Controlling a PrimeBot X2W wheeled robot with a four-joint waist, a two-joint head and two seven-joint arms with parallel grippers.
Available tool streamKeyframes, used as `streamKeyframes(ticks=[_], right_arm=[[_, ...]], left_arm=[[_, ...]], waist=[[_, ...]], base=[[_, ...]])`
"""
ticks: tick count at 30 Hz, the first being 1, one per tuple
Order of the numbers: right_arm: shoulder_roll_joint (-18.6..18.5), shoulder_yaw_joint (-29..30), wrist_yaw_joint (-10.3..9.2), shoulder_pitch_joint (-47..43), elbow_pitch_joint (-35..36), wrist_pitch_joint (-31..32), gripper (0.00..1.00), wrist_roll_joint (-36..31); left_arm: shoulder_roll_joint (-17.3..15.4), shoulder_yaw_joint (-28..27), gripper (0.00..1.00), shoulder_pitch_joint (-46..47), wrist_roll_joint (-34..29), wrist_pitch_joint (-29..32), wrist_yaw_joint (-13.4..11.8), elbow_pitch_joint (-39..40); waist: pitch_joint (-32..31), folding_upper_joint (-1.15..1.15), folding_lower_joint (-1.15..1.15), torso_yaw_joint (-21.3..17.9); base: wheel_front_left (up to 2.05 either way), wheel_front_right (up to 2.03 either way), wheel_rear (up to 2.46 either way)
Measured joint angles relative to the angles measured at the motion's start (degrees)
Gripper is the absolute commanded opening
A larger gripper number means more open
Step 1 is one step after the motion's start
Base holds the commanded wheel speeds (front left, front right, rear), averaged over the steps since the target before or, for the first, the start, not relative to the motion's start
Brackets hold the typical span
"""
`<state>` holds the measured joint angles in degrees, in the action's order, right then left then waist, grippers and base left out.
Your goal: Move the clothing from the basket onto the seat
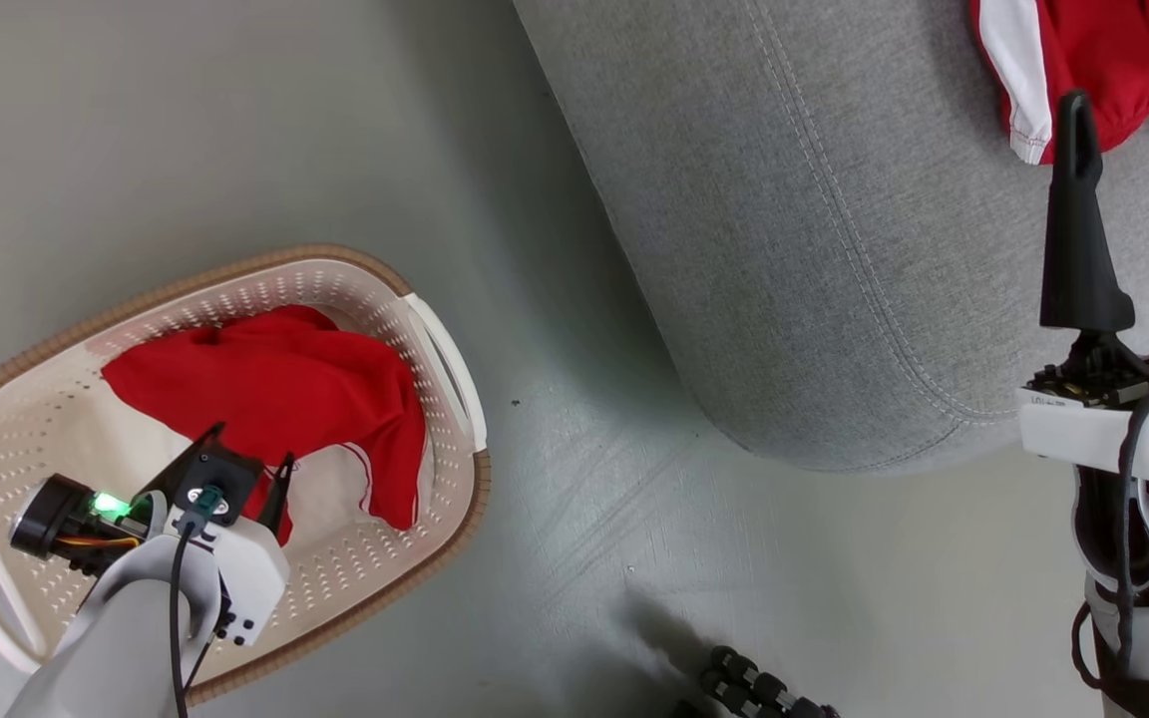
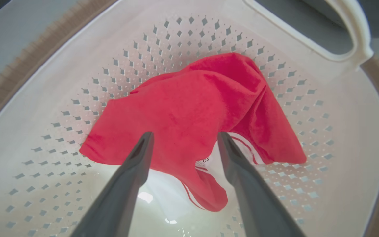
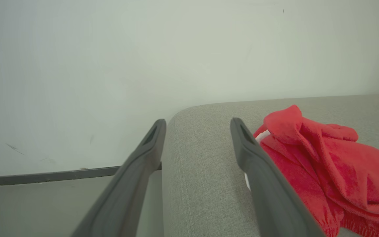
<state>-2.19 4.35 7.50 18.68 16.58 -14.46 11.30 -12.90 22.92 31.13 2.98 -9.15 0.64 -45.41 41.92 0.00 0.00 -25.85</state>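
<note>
Grey woven seat (image 1: 834, 249) at upper right, already bearing one red top (image 1: 1113, 60) near its far end. Cream basket (image 1: 335, 289) on the floor to the left, well apart from the seat, holding a second red garment (image 1: 275, 389) crumpled across its bottom and up the far wall. Likely reaching for that garment now: best to sink onto the thick raised fold rather than the thin white-striped hem, pinch deep enough to catch several layers, keep off the perforated wall, then lift straight up before swinging across. Left gripper (image 2: 185, 135) inside the basket, pointing down, fingers spread and empty, tips close over the cloth; touching or not, cannot tell. Right gripper (image 1: 1131, 90) over the seat's edge, fingers parted, holding nothing, just beside the top.
</note>
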Motion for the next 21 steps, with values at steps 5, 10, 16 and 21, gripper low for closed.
streamKeyframes(ticks=[5,10,16,21], right_arm=[[0.00,-0.08,0.00,1.59,-0.16,0.00,1.00,0.81],[0.00,-0.33,0.00,3.03,-0.29,0.00,1.00,1.35],[0.00,-0.74,0.00,4.47,-0.41,0.00,1.00,1.83],[0.00,-0.80,0.00,5.26,-0.53,0.00,1.00,1.83]], left_arm=[[-0.62,-1.02,1.00,0.60,0.18,-0.01,-0.87,-1.22],[-0.84,-1.93,1.00,1.21,0.99,0.01,-1.60,-2.08],[-0.81,-2.41,1.00,2.72,1.02,0.26,-2.55,-3.12],[-0.97,-2.90,1.00,4.35,1.01,1.07,-3.60,-4.03]], waist=[[1.92,0.00,0.00,-0.69],[3.65,0.00,0.00,-1.11],[5.37,0.00,0.00,-1.39],[6.33,0.00,0.00,-1.56]], base=[[0.00,0.00,0.00],[0.00,0.00,0.00],[0.00,0.00,0.00],[0.00,0.00,0.00]])
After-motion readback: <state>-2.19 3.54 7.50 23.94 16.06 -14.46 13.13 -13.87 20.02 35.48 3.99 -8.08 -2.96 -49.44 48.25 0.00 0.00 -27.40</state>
